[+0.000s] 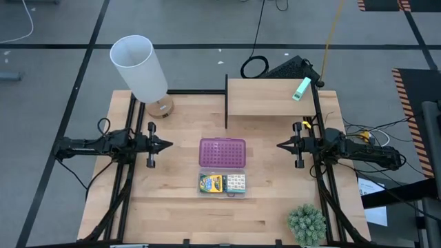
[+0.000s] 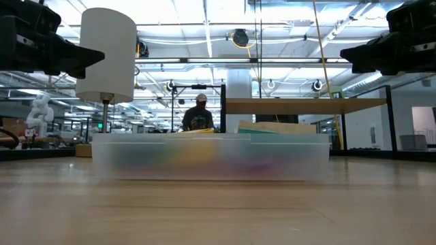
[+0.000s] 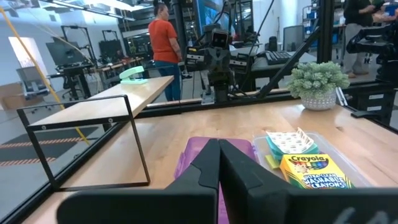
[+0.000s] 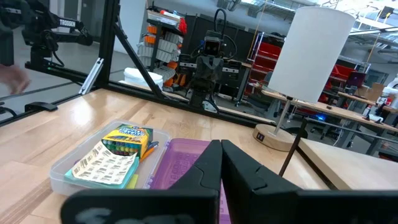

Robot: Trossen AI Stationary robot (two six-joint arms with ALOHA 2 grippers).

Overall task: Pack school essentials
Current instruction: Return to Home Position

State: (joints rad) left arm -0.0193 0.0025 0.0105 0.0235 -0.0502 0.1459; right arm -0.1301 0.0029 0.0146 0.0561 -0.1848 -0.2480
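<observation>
Both arms wait raised at the table's sides: the left gripper (image 1: 167,145) at the left and the right gripper (image 1: 280,145) at the right, each with its fingers pressed together and holding nothing. Between them at mid-table lies the open clear plastic case (image 1: 222,193) with its purple studded lid (image 1: 222,153) folded back to the far side. In its tray sit the yellow-green crayon box (image 1: 212,183) and, just right of it, the pale patterned pack (image 1: 236,182) (smaller pieces beneath are hard to make out). The packing looks finished; the next move would probably be closing the lid.
</observation>
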